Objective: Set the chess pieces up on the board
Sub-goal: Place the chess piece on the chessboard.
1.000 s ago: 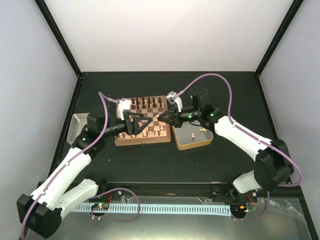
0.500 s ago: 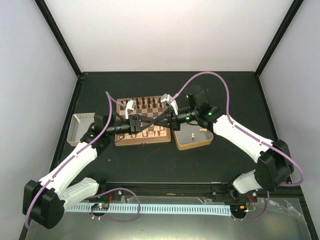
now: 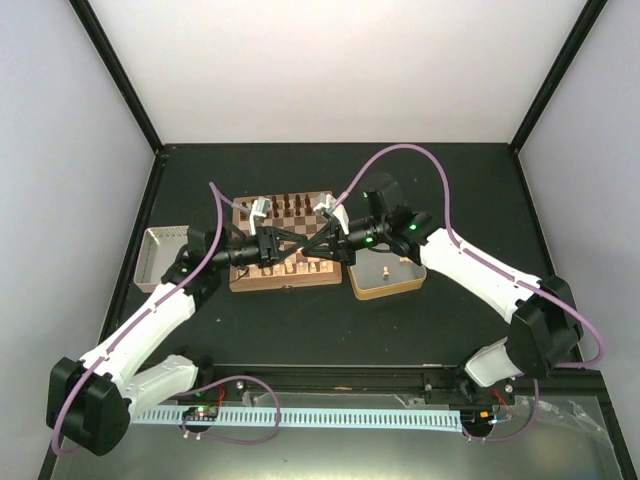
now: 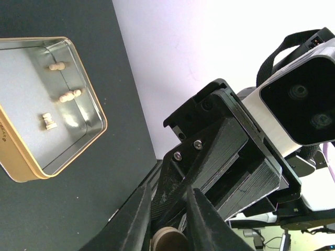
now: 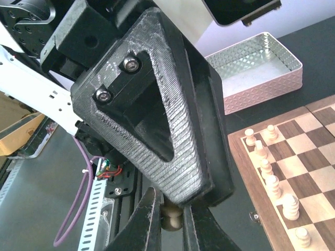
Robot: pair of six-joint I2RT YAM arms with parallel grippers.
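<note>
one pale chess piece (image 5: 170, 218), held above the middle of the board (image 3: 285, 284), now pinched by the right gripper (image 5: 168, 232) and being closed on by the left gripper (image 4: 168, 236), whose jaws were drawn in from wide within the last second; handover judged under way, placement outstanding.

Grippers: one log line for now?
left gripper: closing on pale piece | right gripper: shut on same piece | location: above board | tin: three pieces

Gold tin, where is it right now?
In the top view, the gold tin sits on the table right beside the board, on the board's right side.
</note>
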